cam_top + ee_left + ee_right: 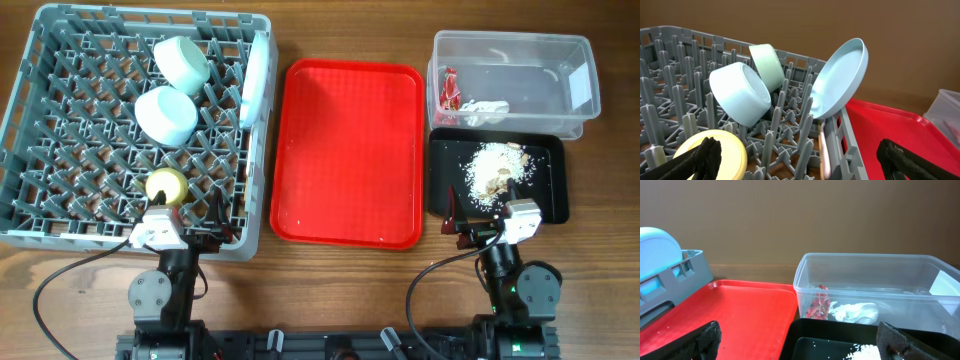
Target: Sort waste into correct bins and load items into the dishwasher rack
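The grey dishwasher rack (40, 215) holds two mint bowls (182, 62) (166, 112), the yellow cup (166, 186) and the pale-blue plate (256, 80) standing on edge at its right wall. In the left wrist view a white utensil handle with a thin wooden stick (824, 150) lies along that wall. The clear tub (585, 60) holds red-and-white wrappers (450, 90) and white paper (487, 105). The black tray (555, 195) holds white grains with a few light-brown pieces. My left gripper (802, 165) is open and empty at the rack's front right corner. My right gripper (802, 345) is open and empty at the black tray's front left corner.
The flat red tray (348, 150) lies between the rack and the bins, with only a few specks on it. Cables run from both arm bases along the table's front edge. A brown wall stands behind the table in the wrist views.
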Available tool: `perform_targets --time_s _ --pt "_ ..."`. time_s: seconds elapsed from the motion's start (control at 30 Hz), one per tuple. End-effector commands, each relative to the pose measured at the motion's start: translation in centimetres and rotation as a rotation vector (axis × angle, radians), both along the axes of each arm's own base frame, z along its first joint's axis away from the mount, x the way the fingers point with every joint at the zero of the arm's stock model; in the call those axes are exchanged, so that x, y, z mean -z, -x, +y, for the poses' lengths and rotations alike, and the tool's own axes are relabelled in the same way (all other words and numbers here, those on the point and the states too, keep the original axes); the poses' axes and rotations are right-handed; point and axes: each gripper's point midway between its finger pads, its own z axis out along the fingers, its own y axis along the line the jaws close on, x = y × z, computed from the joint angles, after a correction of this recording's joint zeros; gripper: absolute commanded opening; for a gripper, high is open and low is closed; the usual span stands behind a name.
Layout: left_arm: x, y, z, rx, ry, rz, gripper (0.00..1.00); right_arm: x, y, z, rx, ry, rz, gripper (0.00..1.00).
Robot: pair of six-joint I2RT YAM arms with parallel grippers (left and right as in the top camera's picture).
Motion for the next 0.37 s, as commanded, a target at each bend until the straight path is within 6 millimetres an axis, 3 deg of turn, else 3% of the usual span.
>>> perform_targets --time_s 0.0,0.33 --pt "0.12 0.04 -0.08 0.009 -0.019 -0.001 1.0 -0.02 -0.03 -0.03 0.005 0.013 -0.003 1.0" --pt "0.15 0.03 -0.07 0.009 -0.019 0.0 1.0 -0.02 -0.03 -0.03 0.005 0.013 -0.003 1.0"
